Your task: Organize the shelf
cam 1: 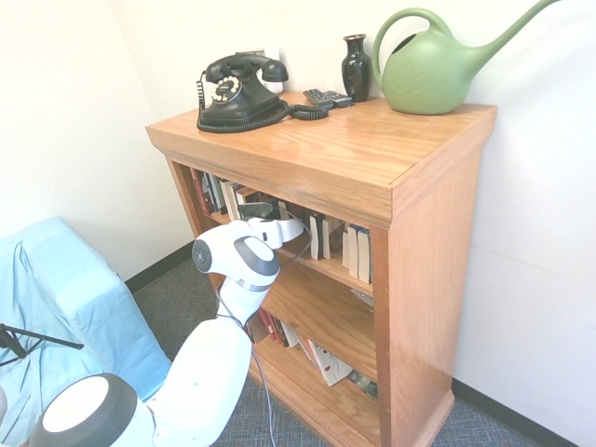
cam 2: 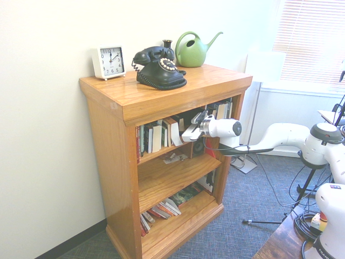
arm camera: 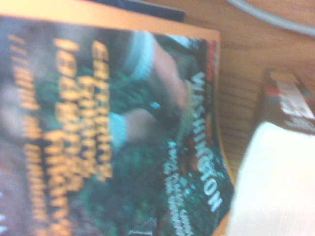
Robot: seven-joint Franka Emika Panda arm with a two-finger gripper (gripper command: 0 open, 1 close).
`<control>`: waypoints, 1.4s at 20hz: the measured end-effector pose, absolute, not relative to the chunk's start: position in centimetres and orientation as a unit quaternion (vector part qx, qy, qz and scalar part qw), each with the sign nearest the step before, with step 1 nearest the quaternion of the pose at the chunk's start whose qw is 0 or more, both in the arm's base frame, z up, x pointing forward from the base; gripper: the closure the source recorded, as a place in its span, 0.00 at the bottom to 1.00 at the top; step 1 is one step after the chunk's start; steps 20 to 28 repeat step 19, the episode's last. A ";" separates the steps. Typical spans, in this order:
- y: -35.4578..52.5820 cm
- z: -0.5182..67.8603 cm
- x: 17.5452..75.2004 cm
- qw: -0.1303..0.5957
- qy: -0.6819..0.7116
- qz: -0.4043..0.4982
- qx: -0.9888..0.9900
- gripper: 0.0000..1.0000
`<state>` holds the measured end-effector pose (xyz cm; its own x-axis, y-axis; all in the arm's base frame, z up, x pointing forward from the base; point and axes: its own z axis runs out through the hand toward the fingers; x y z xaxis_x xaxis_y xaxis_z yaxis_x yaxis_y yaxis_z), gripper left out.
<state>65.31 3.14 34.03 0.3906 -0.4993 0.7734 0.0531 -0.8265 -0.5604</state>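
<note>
One shelf (cam 1: 410, 233) of oak-coloured wood stands against a white wall, near a room corner, on grey carpet. It has a broad flat top that overhangs the sides, three open tiers and a plinth at the base. The grain is warm orange-brown and the side panels are plain.

Five items rest on the top. One black rotary telephone (cam 1: 240, 91) with a coiled cord sits near the front left corner as seen in the first exterior view. One dark vase (cam 1: 356, 67) and one green watering can (cam 1: 430, 63) stand along the back edge, the can at the far corner. One small dark remote-like item (cam 1: 327, 97) lies between telephone and vase. One white square clock (cam 2: 109, 61) stands at the opposite back corner, in the second exterior view.

The top tier holds a row of paperbacks (cam 2: 157, 137), mostly upright, some leaning; their count cannot be told. The middle tier is mostly bare board with one flat leaflet-like item (cam 2: 176, 158). The bottom tier holds several books (cam 2: 161, 209) slumped or lying flat.

One claw (cam 2: 188, 133) reaches into the top tier, fingers spread apart and gripping nothing, just beside a leaning book. The wrist view shows one blurred dark-green cover (arm camera: 147, 147) with orange lettering and the word "WASHINGTON".
</note>
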 end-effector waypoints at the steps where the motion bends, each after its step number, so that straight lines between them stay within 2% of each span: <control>1: 3.3 34.4 64.9 0.259 0.140 -0.534 -0.792 0.00; 11: 4.8 37.7 59.7 0.263 0.151 -0.536 -0.788 0.00; 19: 7.7 40.4 52.1 0.271 0.169 -0.534 -0.782 0.00; 28: 7.7 40.4 52.1 0.271 0.169 -0.534 -0.782 0.00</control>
